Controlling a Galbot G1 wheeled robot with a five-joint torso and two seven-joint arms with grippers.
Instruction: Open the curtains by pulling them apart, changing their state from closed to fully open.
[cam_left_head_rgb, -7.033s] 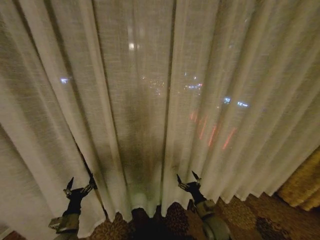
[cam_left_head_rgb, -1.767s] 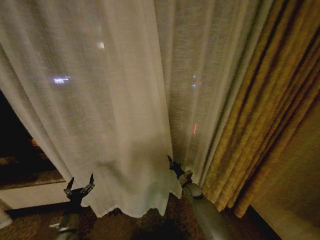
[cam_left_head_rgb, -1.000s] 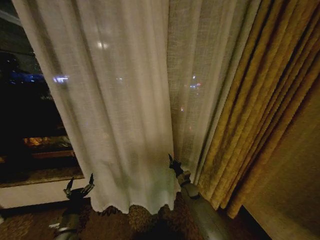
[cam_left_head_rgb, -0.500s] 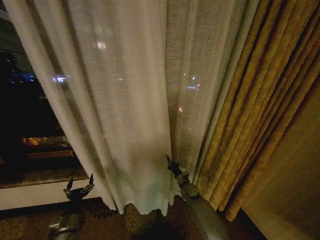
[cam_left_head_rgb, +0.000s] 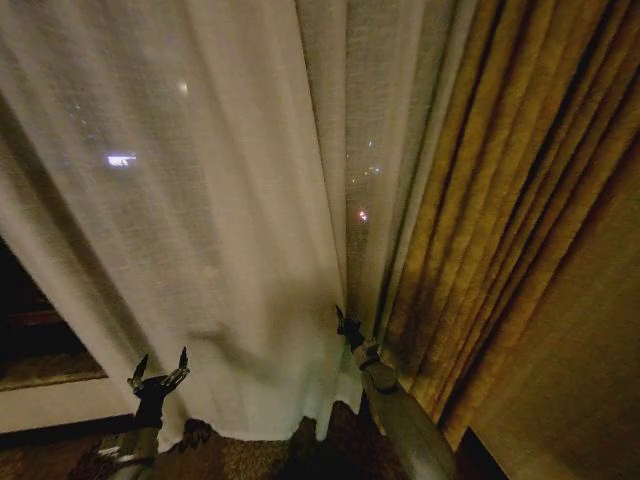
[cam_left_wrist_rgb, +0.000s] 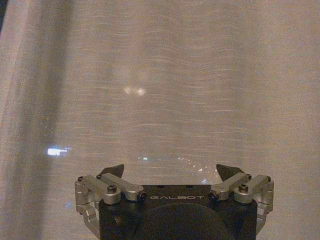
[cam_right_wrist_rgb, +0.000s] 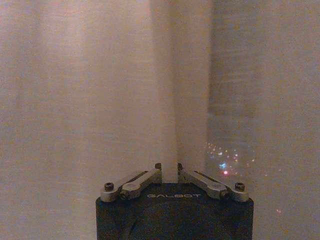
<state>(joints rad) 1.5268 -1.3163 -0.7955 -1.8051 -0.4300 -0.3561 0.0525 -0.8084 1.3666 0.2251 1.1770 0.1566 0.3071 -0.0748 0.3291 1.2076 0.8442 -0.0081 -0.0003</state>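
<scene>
Our right pincer (cam_left_head_rgb: 347, 327) pinches a vertical fold of the curtains (cam_left_head_rgb: 230, 200), beside the golden drapes (cam_left_head_rgb: 500, 200); our left pincer (cam_left_head_rgb: 158, 378) hangs wide, low.

The scene is dim and warm-toned, with the strongest light falling on the sheer cream-white pleated fabric curtains (cam_left_head_rgb: 230, 200), whose left folds glow pale while the lower folds sink into soft shadow. Small points of light, white and red, shine through the weave. The thick golden-mustard drapes (cam_left_head_rgb: 520, 200) darken toward the right corner. The head view bows lines near its edges; the wrist views look soft, perhaps slightly motion-blurred.
</scene>
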